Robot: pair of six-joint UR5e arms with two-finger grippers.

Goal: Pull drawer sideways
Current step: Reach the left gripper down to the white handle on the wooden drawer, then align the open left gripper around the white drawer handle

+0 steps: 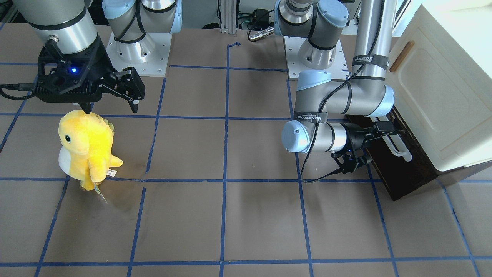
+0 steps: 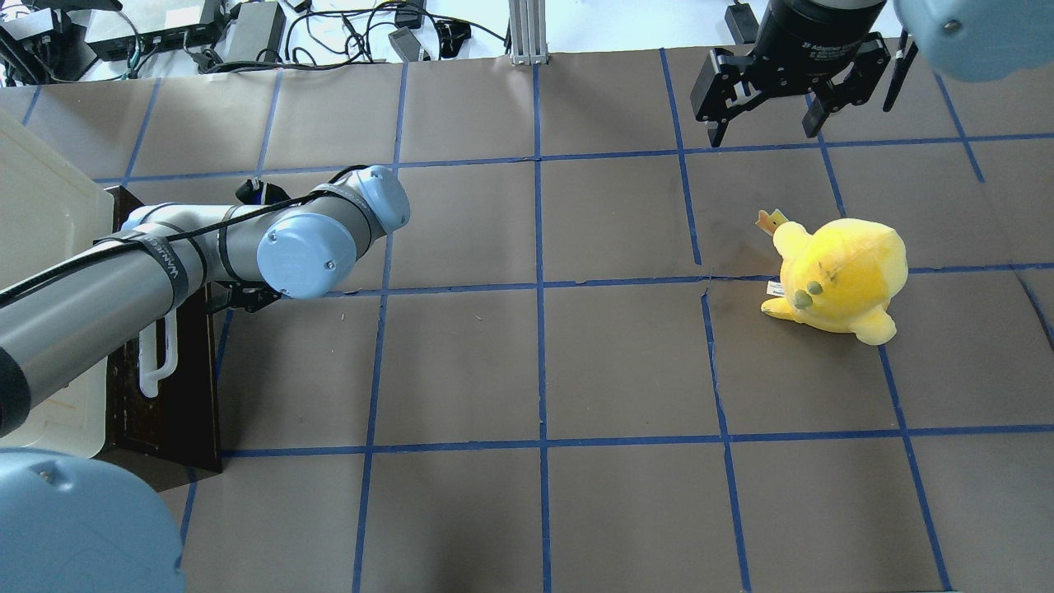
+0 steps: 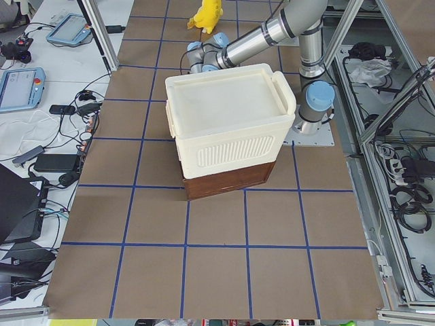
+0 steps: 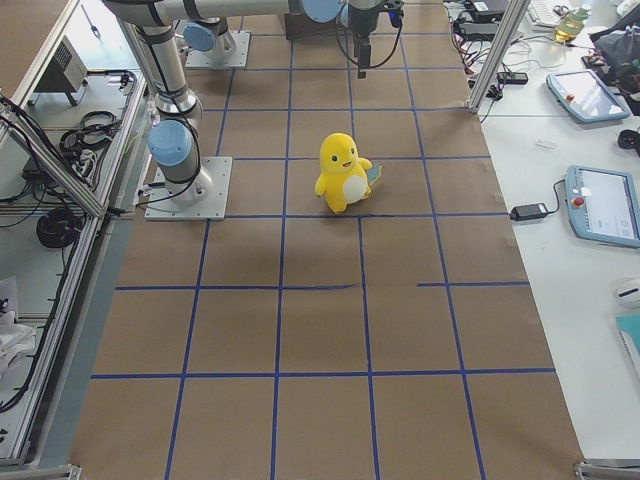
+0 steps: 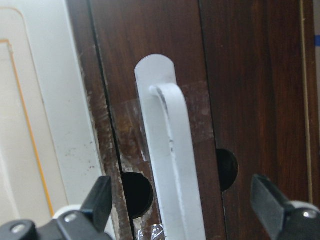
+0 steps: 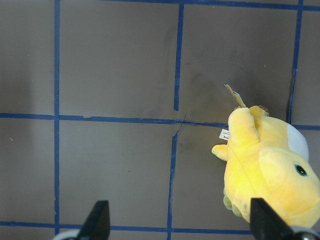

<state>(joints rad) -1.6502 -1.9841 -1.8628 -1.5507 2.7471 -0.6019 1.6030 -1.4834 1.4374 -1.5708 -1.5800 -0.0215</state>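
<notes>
The pull looks not yet begun. The wide drawer with a dark brown worn wooden front (image 1: pixel 407 169) sits at the robot's left end of the table, under the cream-white plastic cabinet (image 1: pixel 442 96). No pale interior shows in any view, so I judge it shut or barely out.

The approach appears still under way. In the left wrist view, the left gripper (image 5: pixel 182 200) straddles the drawer's long white bar handle (image 5: pixel 172 150) with its jaws spread wide, 1 finger on each side and neither touching the bar. It holds nothing. What remains is to finish the approach, close on the bar and draw the front out sideways, away from the cabinet.

The right gripper (image 2: pixel 766 115) hangs wide open and empty above the table, well apart from the drawer. Near it stands a yellow plush toy with a white belly (image 2: pixel 840 276).

The drawer front is glossy, dark-stained wood with vertical grain, scuffed pale along the seam beside the cabinet. It has 2 round dark holes (image 5: pixel 137 192) flanking the handle. The handle is a smooth, rounded bar rising from a flat white plate, with faint dark scratches. The cabinet panel is matte and speckled. The table (image 1: pixel 230 215) is covered in brown paper gridded with blue tape.
</notes>
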